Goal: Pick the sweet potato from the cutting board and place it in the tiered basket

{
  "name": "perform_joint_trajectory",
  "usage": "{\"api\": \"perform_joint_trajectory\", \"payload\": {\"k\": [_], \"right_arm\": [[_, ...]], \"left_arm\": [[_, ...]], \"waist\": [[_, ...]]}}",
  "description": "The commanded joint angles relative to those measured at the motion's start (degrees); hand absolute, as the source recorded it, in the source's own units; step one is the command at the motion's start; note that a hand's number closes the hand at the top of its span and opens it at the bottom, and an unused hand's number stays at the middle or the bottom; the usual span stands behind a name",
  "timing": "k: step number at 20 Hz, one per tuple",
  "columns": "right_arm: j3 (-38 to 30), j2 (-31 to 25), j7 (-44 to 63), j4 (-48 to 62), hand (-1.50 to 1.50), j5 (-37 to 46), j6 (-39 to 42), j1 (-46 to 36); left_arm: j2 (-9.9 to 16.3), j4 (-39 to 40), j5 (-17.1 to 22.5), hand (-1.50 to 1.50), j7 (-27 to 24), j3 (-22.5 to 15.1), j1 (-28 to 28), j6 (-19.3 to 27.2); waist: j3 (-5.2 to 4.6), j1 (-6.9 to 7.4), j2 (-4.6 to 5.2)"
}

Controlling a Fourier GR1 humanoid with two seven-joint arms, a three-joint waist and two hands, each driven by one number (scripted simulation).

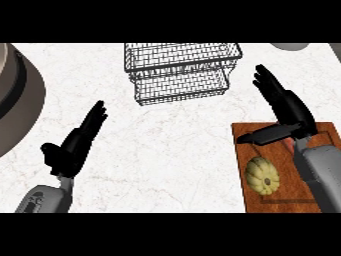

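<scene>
White counter (173, 150), big round pan (10, 95) at 9 o'clock. Wire basket (180, 72) at 12. Cutting board (287, 165) at 4, yellow squash (263, 175) on it. Right hand (287, 107) over board, fingers straight, thumb out. Left hand (73, 142) at 8, open, resting. Sweet potato (287, 143): only reddish sliver under right wrist, probably that.

We see even, bright light on the pale counter (173, 145), faint shadows only, no glare, edges undistorted.
</scene>
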Motion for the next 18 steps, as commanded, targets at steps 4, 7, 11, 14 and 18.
{"api": "perform_joint_trajectory", "payload": {"k": [4, 7, 11, 14, 18], "right_arm": [[1.08, -15.99, 10.52, -10.69, -1.50, 6.92, 5.14, -3.64], [5.00, -25.73, 14.90, -10.53, -1.50, 14.04, 11.31, -6.65], [11.41, -34.50, 21.21, -14.74, -1.50, 18.89, 22.47, -8.76], [12.08, -39.70, 25.25, -18.46, -1.50, 17.42, 31.32, -11.27], [12.91, -35.88, 35.98, -27.49, -1.50, 14.25, 33.63, -8.72]], "left_arm": [[0.08, 1.22, -0.65, 0.00, 0.36, 0.50, -0.66, -0.22], [-0.42, 1.97, -0.29, 0.00, -2.07, -0.08, 1.37, -1.45], [0.24, 0.82, -0.17, 0.00, 0.99, 0.30, -0.46, -1.18], [-0.95, 0.02, -1.17, 0.00, -0.69, -1.10, 1.67, -0.75], [0.49, -0.60, -0.21, 0.00, -0.17, 0.52, 2.22, -2.68]], "waist": [[-0.22, -1.39, -0.71], [-0.45, -0.75, -0.69], [-0.41, -0.42, -0.81], [-0.30, -0.21, -0.70], [-0.12, -0.32, -0.40]]}}
